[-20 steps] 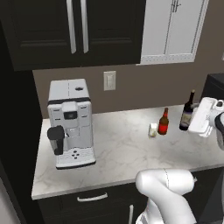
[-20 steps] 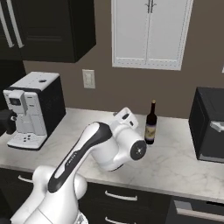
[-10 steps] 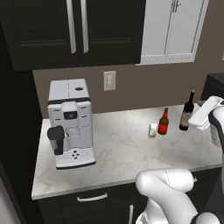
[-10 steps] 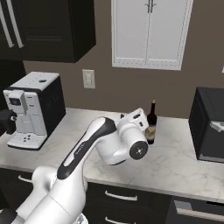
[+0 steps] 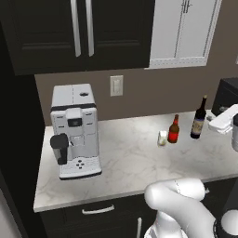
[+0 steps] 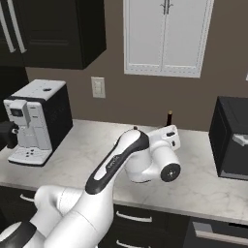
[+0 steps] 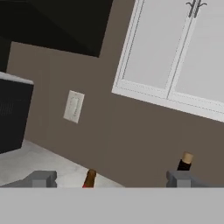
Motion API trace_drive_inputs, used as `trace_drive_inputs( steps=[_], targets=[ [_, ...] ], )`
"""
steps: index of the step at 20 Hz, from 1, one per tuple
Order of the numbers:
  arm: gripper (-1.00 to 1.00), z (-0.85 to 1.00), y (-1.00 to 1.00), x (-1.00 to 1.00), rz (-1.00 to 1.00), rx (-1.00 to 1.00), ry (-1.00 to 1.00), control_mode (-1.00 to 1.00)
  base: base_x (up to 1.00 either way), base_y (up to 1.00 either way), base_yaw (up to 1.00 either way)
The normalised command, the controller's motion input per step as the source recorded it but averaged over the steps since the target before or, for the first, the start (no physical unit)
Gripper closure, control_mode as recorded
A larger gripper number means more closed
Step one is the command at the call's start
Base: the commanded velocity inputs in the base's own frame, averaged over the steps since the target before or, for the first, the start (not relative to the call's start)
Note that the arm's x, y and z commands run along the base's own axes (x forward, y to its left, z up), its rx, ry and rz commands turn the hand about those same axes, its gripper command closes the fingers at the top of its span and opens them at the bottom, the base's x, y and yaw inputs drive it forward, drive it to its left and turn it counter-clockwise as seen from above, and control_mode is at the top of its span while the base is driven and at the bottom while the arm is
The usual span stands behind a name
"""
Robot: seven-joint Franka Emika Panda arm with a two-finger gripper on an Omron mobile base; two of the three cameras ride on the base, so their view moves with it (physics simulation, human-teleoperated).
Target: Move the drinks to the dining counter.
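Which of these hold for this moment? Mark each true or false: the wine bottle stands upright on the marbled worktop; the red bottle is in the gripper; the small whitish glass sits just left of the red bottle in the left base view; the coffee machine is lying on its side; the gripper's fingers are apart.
1. The wine bottle stands upright on the marbled worktop. True.
2. The red bottle is in the gripper. False: it stands free on the worktop, and nothing sits between the fingers in the hand view.
3. The small whitish glass sits just left of the red bottle in the left base view. True.
4. The coffee machine lies on its side. False: it stands upright at the worktop's left end.
5. The gripper's fingers are apart. True.
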Motion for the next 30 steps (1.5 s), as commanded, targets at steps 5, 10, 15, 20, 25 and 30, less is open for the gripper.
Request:
trace_drive_inputs(
  steps=[5, 10, 15, 20, 25, 30],
  targets=[
    [-1.0, 0.0, 0.0, 0.32, 0.0, 0.0, 0.03, -1.0, 0.0, 0.0, 0.0],
    [-1.0, 0.0, -0.02, 0.43, -0.04, 0.0, 0.03, -1.0, 0.0, 0.0, 0.0],
    [-1.0, 0.0, -0.18, 0.32, -0.08, 0.0, 0.0, -1.0, 0.0, 0.0, 0.0],
    [-1.0, -0.01, -0.17, 0.28, -0.06, 0.0, 0.0, -1.0, 0.0, 0.0, 0.0],
    [-1.0, -0.03, -0.1, 0.23, -0.03, 0.0, 0.0, -1.0, 0.0, 0.0, 0.0],
    [-1.0, -0.06, -0.14, 0.17, -0.01, 0.0, 0.0, -1.0, 0.0, 0.0, 0.0]
  ],
)
